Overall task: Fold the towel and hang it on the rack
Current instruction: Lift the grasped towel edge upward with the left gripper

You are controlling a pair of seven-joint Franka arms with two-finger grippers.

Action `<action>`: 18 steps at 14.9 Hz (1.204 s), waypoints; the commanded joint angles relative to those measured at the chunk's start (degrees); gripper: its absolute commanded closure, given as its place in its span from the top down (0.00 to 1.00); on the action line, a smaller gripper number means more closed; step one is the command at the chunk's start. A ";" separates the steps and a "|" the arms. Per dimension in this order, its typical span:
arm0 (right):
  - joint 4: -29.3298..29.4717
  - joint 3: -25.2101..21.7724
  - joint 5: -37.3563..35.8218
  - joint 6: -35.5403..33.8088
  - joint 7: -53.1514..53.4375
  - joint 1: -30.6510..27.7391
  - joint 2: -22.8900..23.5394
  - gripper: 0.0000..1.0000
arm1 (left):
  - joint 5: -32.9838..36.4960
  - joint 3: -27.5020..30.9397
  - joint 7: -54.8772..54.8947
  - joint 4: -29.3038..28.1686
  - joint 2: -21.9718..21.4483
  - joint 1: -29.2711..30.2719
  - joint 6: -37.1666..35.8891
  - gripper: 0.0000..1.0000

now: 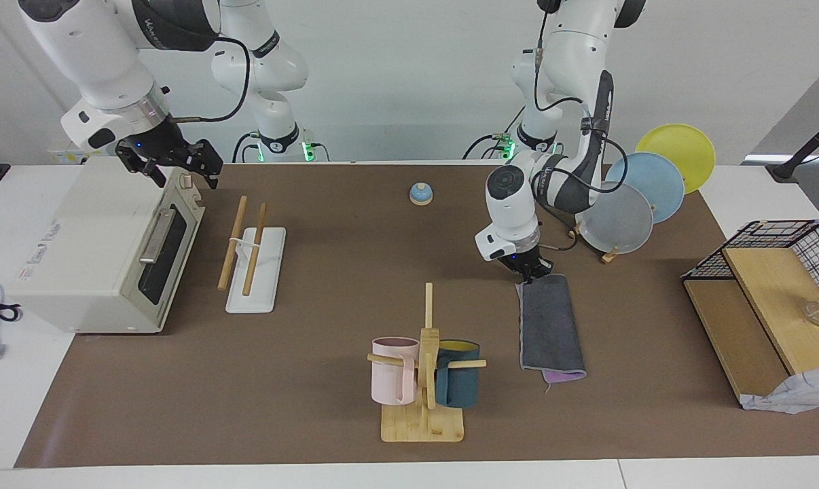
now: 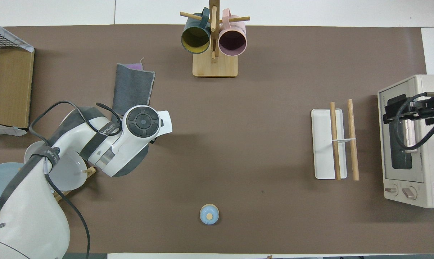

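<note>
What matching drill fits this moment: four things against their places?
1 towel
2 rack
3 left tool
4 right tool

a over the oven
b folded, grey face up
c at the towel's edge nearest the robots
d beside the oven, nothing on it

Pairs: 1-b, 2-d, 3-c, 4-a

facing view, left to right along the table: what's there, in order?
toaster oven → rack → mug tree → towel → plate stand → wooden shelf with wire basket
</note>
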 commanded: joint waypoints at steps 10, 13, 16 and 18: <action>-0.39 0.11 1.49 -0.48 -0.74 -0.60 -0.52 1.00 | -31.59 0.11 17.55 4.18 -5.70 14.50 -0.66 1.00; -0.39 0.11 1.49 -0.48 -0.74 -0.60 -0.52 1.00 | -39.78 0.11 24.14 3.64 -4.04 18.29 2.52 1.00; -0.39 0.11 1.49 -0.48 -0.74 -0.60 -0.52 1.00 | -44.27 0.11 26.62 3.73 0.34 19.01 7.16 1.00; -0.39 0.11 1.49 -0.48 -0.74 -0.60 -0.52 1.00 | -45.33 0.02 26.80 3.90 2.37 19.01 7.88 0.96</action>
